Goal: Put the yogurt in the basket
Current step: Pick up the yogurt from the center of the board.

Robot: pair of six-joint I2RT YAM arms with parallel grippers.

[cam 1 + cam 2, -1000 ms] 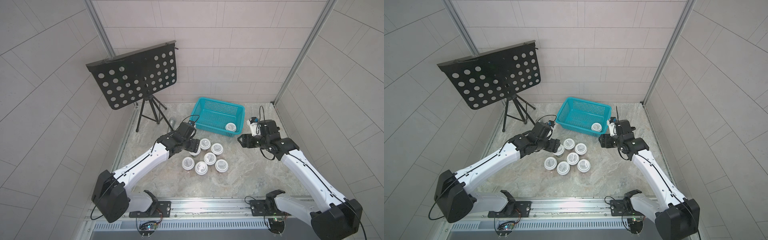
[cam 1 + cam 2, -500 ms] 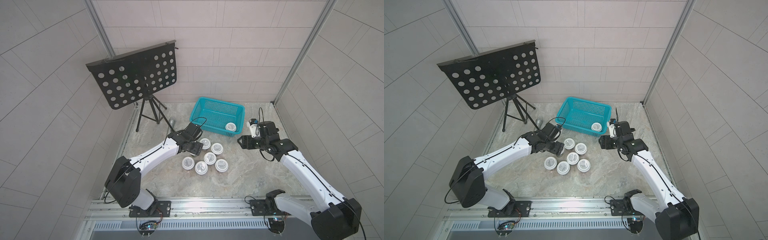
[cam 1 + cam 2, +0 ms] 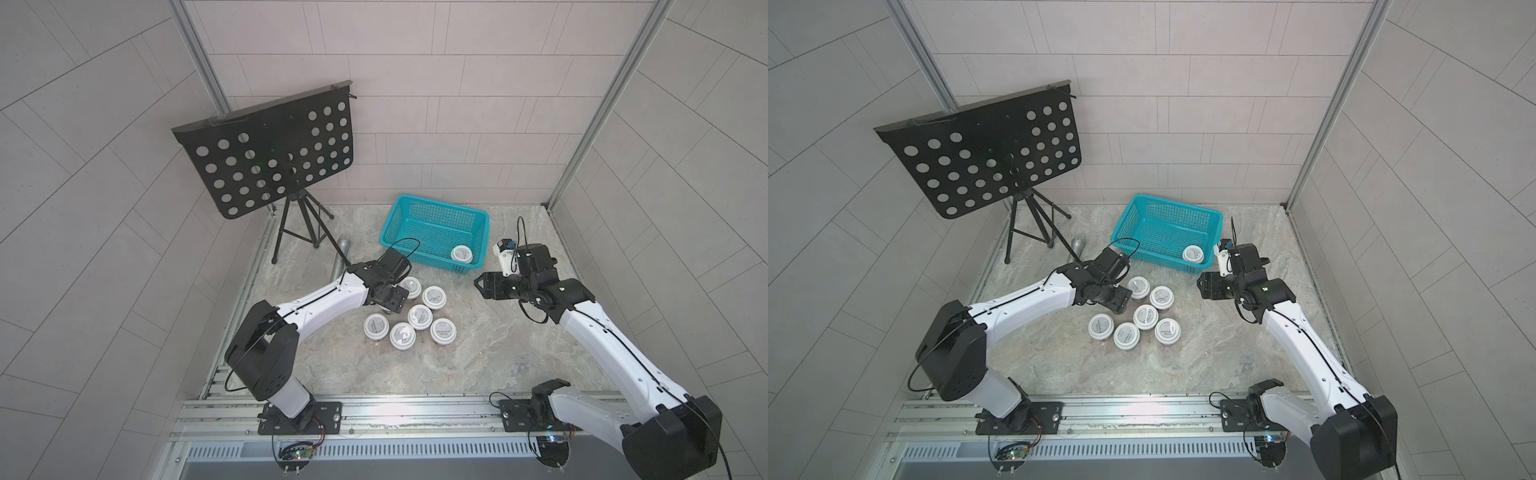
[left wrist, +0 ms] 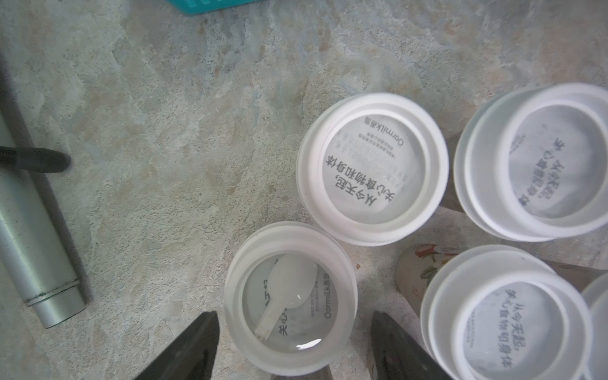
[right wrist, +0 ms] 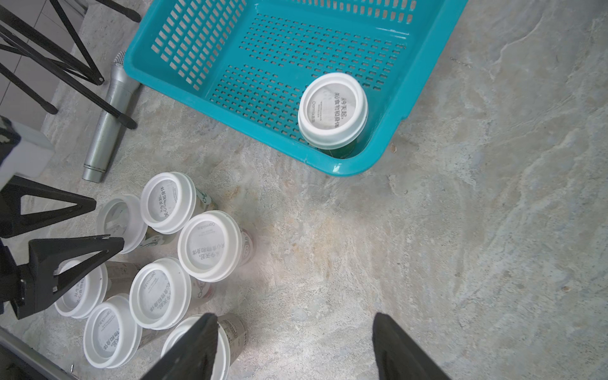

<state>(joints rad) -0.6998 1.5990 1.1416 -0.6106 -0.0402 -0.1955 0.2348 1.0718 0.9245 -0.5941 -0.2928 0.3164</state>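
Now we see left arm (image 3: 324,299) stretched low over table (image 3: 498,345), wrist bent down. Left gripper (image 4: 294,317) spread, straddling spoon-lid yogurt cup (image 4: 289,296), slim gap either side. Right arm (image 3: 602,336) bent; right gripper (image 5: 294,316) spread, empty, near basket (image 3: 436,216). One cup (image 3: 461,253) in basket corner; other cups (image 3: 419,316) clustered on table.

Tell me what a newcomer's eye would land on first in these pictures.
The teal basket at the back of the table stands out, with one yogurt cup in its near right corner. In front of it, seven more white-lidded cups cluster on the table, the left gripper open astride one of them. A black perforated music stand looms at the back left.
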